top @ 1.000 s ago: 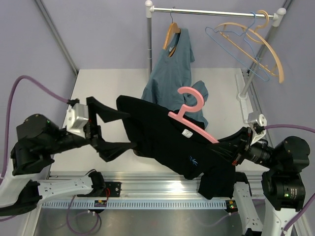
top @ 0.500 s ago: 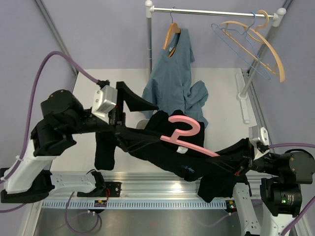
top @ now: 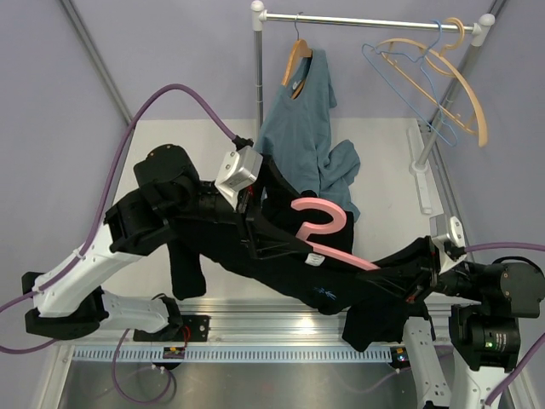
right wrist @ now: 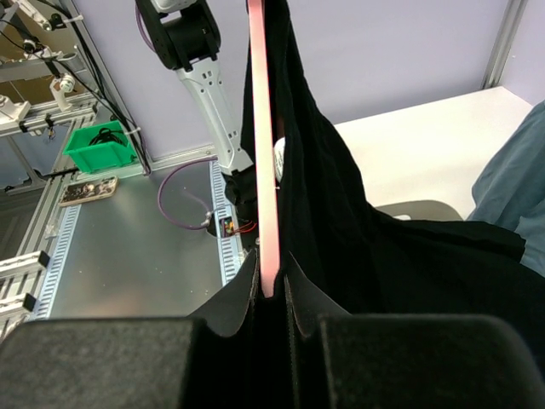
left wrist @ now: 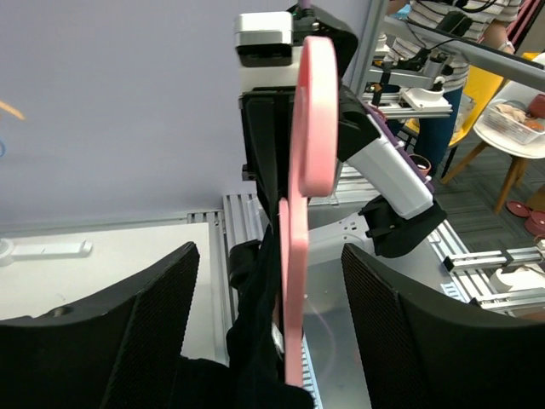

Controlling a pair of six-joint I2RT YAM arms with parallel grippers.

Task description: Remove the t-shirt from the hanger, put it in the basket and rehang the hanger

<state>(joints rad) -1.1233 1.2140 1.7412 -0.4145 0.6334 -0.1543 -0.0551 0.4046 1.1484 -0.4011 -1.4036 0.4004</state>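
Straddling the pink hanger (top: pixel 328 223) with the left gripper (left wrist: pixel 271 256) just at the hook's 9 o'clock, fingers spread wide, hanger standing free in the gap. Hanging stretched from 8 o'clock to 4 o'clock above the table, black t-shirt (top: pixel 281 273) on the hanger, hook poking out on top. Clamping hanger arm and cloth together at 4 o'clock, right gripper (right wrist: pixel 271 294) clenched tight.

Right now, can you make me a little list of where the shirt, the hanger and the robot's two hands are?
t-shirt: black, draped on the hanger
hanger: pink, hook pointing up, not on the rail
left hand: open, one finger on each side of the hanger
right hand: shut on the end of the hanger's arm
teal shirt: hanging from the rail behind
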